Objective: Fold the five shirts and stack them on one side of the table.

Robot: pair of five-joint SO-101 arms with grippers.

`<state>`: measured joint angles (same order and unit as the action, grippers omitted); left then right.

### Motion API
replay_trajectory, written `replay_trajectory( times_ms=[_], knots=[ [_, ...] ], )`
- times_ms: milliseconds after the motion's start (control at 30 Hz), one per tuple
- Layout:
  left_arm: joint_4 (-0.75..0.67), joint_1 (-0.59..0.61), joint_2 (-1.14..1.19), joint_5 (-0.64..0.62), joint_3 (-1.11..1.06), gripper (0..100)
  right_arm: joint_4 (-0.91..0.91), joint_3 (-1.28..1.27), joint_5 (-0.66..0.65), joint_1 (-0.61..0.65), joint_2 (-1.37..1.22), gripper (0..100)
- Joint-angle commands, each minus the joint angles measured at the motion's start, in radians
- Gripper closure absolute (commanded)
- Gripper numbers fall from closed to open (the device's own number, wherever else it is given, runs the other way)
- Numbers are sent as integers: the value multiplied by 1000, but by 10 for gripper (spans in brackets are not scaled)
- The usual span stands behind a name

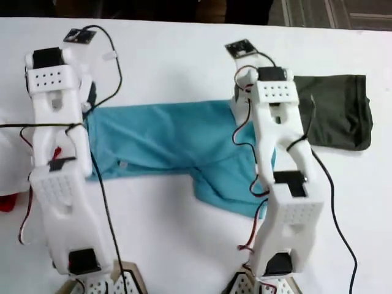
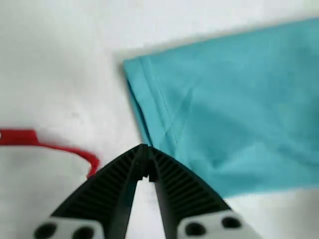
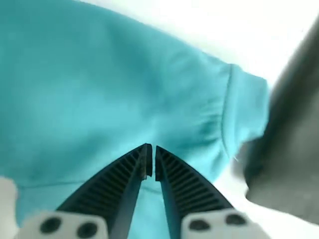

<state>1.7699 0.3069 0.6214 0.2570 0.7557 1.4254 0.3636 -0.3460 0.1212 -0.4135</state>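
A teal shirt (image 1: 159, 138) lies spread across the middle of the white table (image 1: 184, 43), one part hanging toward the front. My left gripper (image 2: 145, 152) is shut at the hem corner of the teal shirt (image 2: 239, 99), its tips empty just above the edge. My right gripper (image 3: 151, 159) is slightly open above the teal shirt (image 3: 99, 74) near a sleeve cuff, where the cloth puckers. From above, the left arm (image 1: 58, 110) stands over the shirt's left end and the right arm (image 1: 275, 104) over its right end.
A folded dark green shirt (image 1: 334, 110) lies at the back right, close beside the right gripper and seen as a dark cloth (image 3: 294, 149). A white cloth with red trim (image 1: 7, 184) sits at the left edge, its red line (image 2: 55, 145) near the left gripper.
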Motion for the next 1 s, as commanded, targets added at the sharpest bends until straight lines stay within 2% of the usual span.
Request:
replay_trajectory(
  times_ms=[0, 200, 267, 367, 500, 733, 833, 967],
  knots=[
    [-92, -54, -258, -15, -360, 972, 58, 38, 9, -5, 145, 981],
    [-595, -173, -615, -101, -1124, 972, 133, 38, 9, -7, 214, 981],
    [-715, -186, -709, -110, -1291, 972, 154, 38, 9, -7, 219, 981],
    [-813, -149, -783, -106, -1422, 973, 194, 38, 9, -7, 219, 981],
    [-835, -74, -750, -89, -1454, 973, 240, 38, 9, -5, 219, 981],
    [-825, 52, -683, 66, -1434, 973, 274, 37, 9, -5, 220, 981],
    [-775, 60, -710, 127, -1400, 973, 274, -6, 37, 5, 240, 981],
    [-733, 26, -787, 135, -1400, 973, 191, -210, 51, 87, 352, 981]
  ],
)
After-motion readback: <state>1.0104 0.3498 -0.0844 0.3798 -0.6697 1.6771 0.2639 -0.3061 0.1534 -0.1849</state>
